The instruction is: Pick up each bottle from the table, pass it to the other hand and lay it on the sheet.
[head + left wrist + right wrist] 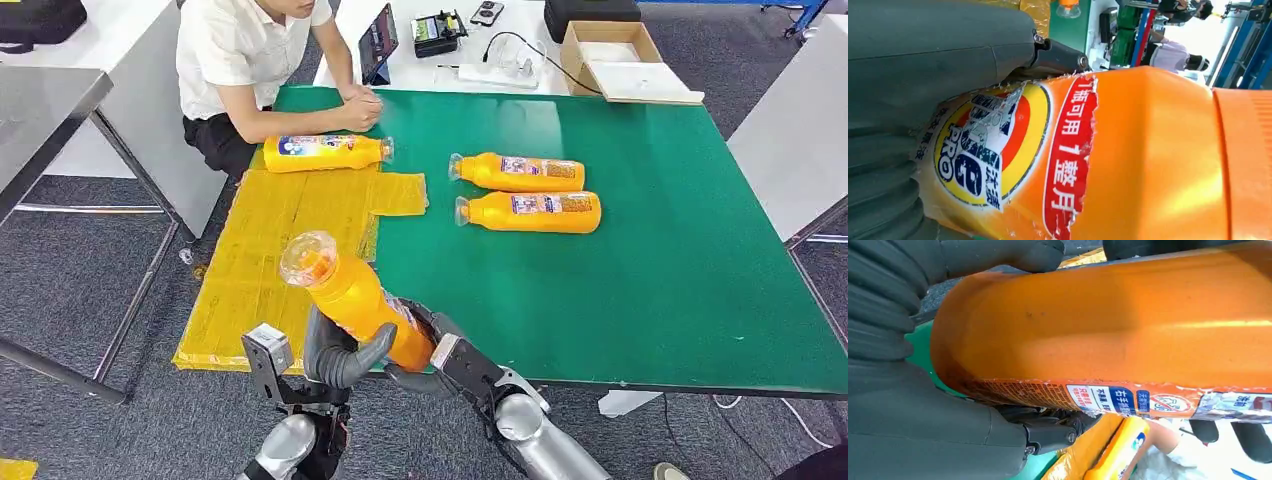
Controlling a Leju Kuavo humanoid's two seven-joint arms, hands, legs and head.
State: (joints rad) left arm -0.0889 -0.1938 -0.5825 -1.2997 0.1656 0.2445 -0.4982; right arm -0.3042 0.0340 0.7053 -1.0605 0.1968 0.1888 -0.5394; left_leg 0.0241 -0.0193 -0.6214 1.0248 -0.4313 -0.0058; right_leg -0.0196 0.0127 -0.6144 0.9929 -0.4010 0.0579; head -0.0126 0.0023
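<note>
- Broadly, the green rectangular table stretches ahead of both hands.
- The crinkled yellow plastic sheet lies ahead of the left hand, over the table's edge, with one orange plastic bottle resting at its far end, near a seated person.
- Two more orange bottles lie side by side on the table, well beyond the right hand.
- The held orange bottle with a clear cap tilts, cap up.
- The left hand and right hand both grip its lower body.
</note>
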